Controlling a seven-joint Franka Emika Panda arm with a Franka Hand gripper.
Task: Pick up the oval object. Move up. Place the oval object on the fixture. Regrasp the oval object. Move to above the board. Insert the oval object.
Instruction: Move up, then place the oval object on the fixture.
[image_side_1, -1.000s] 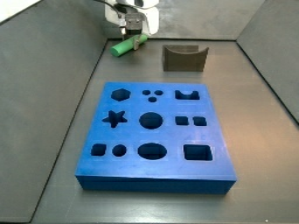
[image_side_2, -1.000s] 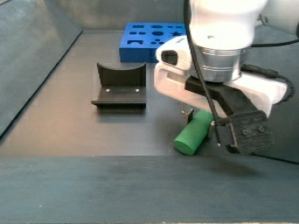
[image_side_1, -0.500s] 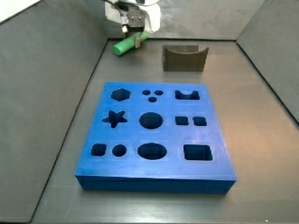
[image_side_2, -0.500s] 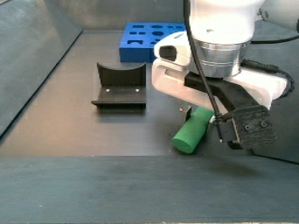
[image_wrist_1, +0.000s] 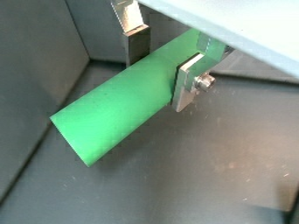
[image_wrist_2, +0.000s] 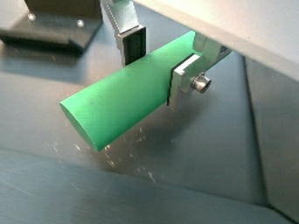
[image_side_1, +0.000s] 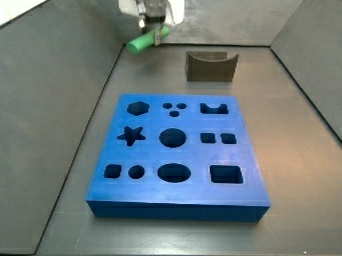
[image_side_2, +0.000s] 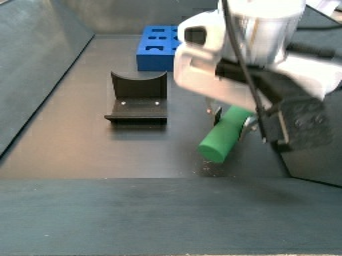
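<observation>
Right now my end effector (image_wrist_1: 162, 59) is clamped on the oval object (image_wrist_1: 126, 99), its silver fingers (image_wrist_2: 184, 79) pressed on opposite sides of the green rod near one end in both wrist views. In a side view the rod (image_side_2: 225, 135) hangs tilted, clear of the dark floor. Beyond it stands the fixture (image_side_2: 138, 97), and farther back the blue board (image_side_2: 158, 45).

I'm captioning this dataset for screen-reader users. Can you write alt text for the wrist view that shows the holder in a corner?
The gripper clamps a bright green oval rod between its silver fingers, holding it tilted above the scuffed grey floor. The dark fixture sits beyond the rod's free end.
</observation>
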